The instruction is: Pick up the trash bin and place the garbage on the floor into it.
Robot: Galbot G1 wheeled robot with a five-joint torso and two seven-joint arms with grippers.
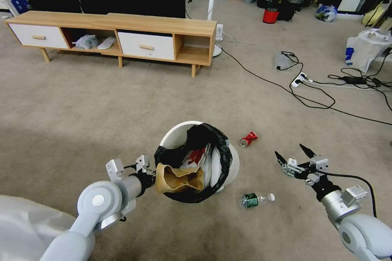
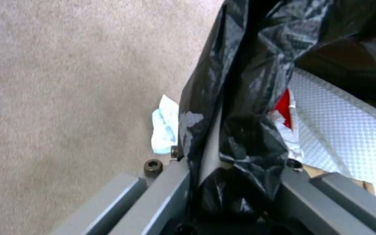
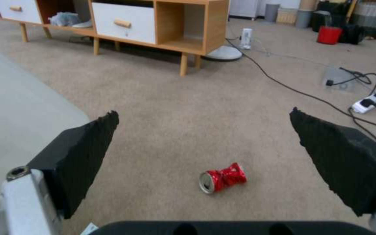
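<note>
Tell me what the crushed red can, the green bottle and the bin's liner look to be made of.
Crushed red can: likely thin metal, glossy, silvery rim, dented creases.
Green bottle: seemingly clear plastic, see-through neck, white cap.
Trash bin liner: thin black plastic film, shiny wrinkles, clamped by the left gripper.

My left pincer (image 2: 223, 182) is clamped on the rim of the small round white plastic trash bin (image 2: 212, 147), its grey fingers (image 2: 162, 199) pinching the crinkled black plastic bag liner (image 2: 249, 81) over the edge; inside the bin, past my inner finger, lie a red-and-white wrapper (image 2: 286, 112) and dimpled white tissue (image 2: 349, 130); outside, just beyond my outer finger, a crumpled white-and-blue tissue (image 2: 164, 129) rests on the greyish-beige carpet floor (image 2: 66, 81).
</note>
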